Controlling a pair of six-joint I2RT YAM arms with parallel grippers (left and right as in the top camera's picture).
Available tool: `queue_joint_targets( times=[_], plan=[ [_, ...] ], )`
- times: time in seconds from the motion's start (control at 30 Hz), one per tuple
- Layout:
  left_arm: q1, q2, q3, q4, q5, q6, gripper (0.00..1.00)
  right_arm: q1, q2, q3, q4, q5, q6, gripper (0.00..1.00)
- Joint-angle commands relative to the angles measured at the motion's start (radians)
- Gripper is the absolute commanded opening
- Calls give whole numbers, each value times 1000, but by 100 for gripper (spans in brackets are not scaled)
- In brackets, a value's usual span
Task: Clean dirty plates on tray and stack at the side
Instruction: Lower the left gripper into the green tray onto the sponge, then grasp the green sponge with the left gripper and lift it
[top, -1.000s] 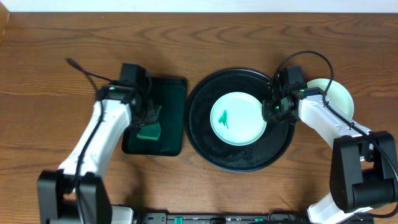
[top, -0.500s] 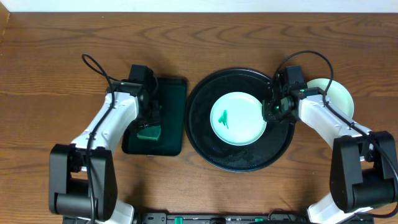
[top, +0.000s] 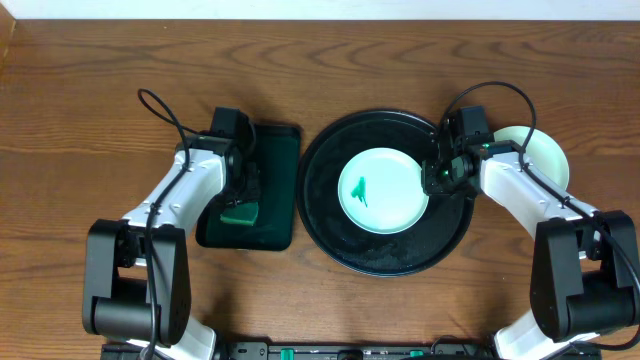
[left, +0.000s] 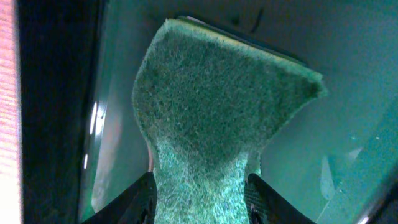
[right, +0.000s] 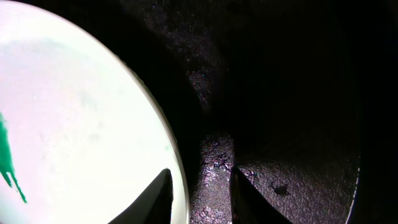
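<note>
the left hand (top: 240, 197), overhead, is part open over a green fibrous sponge (top: 240, 213). right wrist: the right hand's (right: 200, 186) grip on the pale round plate (right: 74, 124) in the glossy black round tray (right: 292, 124) cannot be told. wiping is due: the sponge is to be brought to the green smear (right: 7, 162).

Tray (top: 385, 255): large, round, glossy black, raised rim; lies flat on the table (top: 400, 60), right of centre. Plate (top: 390, 205): small, round, shallow, glossy white to pale mint, green smear (top: 360, 190) left of its middle; lies flat near the tray's middle. Second plate (top: 548, 150): pale mint, outside the tray, just beside its right rim, partly hidden.
</note>
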Motion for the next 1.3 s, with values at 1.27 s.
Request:
queue_joint_targets(
  times=[1.27],
  plan=[
    [2, -298, -66, 54, -5, 10, 7, 4, 10, -6, -2, -4, -11, 25]
  ],
)
